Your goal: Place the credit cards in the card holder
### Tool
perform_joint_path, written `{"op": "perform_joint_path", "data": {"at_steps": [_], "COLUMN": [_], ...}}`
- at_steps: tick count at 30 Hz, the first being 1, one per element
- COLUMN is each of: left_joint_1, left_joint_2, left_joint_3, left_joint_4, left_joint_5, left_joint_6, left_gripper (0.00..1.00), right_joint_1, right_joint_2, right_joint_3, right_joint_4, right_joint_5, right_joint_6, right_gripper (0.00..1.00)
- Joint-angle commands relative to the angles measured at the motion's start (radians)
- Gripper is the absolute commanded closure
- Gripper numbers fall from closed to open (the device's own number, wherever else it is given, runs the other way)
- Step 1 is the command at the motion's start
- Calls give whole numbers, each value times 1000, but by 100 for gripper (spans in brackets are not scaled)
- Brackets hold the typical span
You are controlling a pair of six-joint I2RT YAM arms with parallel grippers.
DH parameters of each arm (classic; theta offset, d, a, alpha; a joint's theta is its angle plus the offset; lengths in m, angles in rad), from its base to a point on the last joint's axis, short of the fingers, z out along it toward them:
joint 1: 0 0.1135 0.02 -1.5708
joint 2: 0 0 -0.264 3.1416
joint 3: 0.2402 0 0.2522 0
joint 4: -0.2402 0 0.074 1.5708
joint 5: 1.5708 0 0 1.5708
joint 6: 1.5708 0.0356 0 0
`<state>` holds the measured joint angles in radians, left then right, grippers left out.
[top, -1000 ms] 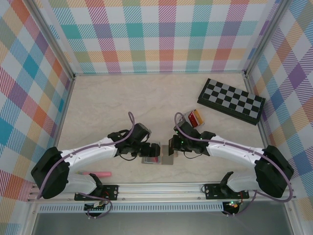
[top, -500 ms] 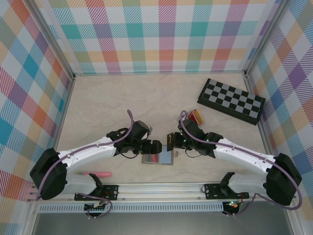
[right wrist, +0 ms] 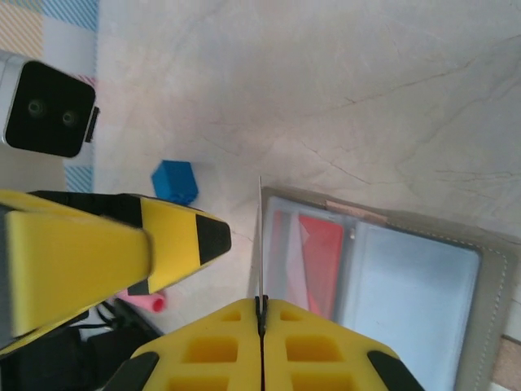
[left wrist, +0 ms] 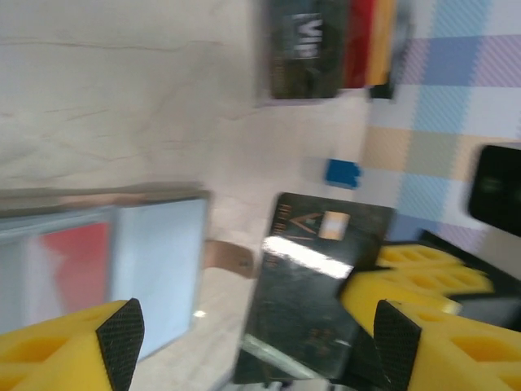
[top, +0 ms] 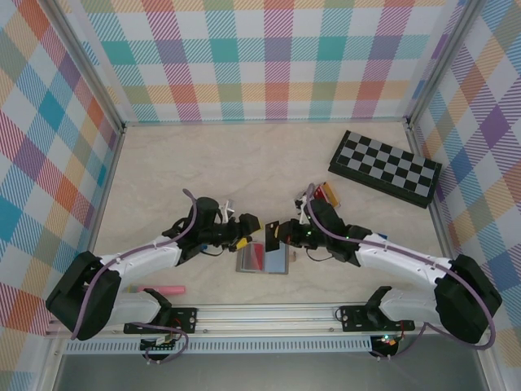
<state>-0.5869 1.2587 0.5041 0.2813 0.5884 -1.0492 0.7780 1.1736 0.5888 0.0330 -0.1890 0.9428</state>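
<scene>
Credit card in black (left wrist: 313, 285) stands pinched on edge between the closed fingers of the right gripper (right wrist: 260, 308), thin side toward that wrist's camera. The left gripper (left wrist: 259, 334) hangs close beside it with its jaws wide apart and nothing in them, the card framed between its pads in its own view. Just below the held card lies the card holder (right wrist: 407, 281), opened flat on the table at the near edge, a red card (right wrist: 319, 244) already in its left pocket and the clear right pocket bare. The card is already over the holder's right pocket, so the right arm is nearer and, I judge, need not carry it rightward past the red one; a blue block (right wrist: 174, 181) sits off to the left
</scene>
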Motion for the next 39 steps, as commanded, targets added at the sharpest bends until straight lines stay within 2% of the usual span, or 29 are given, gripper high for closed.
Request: {"op": "perform_joint_path", "data": {"at_steps": [1,6,11,16,19,25,27,31,35,39], "left_joint_1": [32,38,38,38,37,38,36,35,-6,-54], "left_joint_2": [-5,29,38,38,28,-1,-24,-51,-67,-69], "left_joint_3": [-9,17,37,58,63,46,44,39,34,-14], "left_joint_4": [196,240,257,286,291,242,156,10,-173,-158], "left_joint_5": [127,167,182,202,213,196,176,130,1,-95], "left_joint_6": [-78,-87,-91,-119,-117,-98,-55,23,148,160], "left_gripper": [26,32,36,49,59,98,100,100,100,100], "right_joint_1": [-42,-91,-111,-115,-117,-121,-122,-116,-84,-39], "right_joint_2": [-40,-64,-62,-29,-9,-7,-10,10,96,198], "right_joint_3": [-39,-73,-65,-62,-60,-52,-45,-12,43,93], "right_joint_4": [183,289,324,378,417,307,226,8,-180,-214], "right_joint_5": [-120,-191,-220,-249,-264,-229,-207,-149,-90,-79], "right_joint_6": [74,127,139,151,163,119,89,6,-86,-117], "right_gripper": [93,93,92,92,92,90,88,75,68,69]}}
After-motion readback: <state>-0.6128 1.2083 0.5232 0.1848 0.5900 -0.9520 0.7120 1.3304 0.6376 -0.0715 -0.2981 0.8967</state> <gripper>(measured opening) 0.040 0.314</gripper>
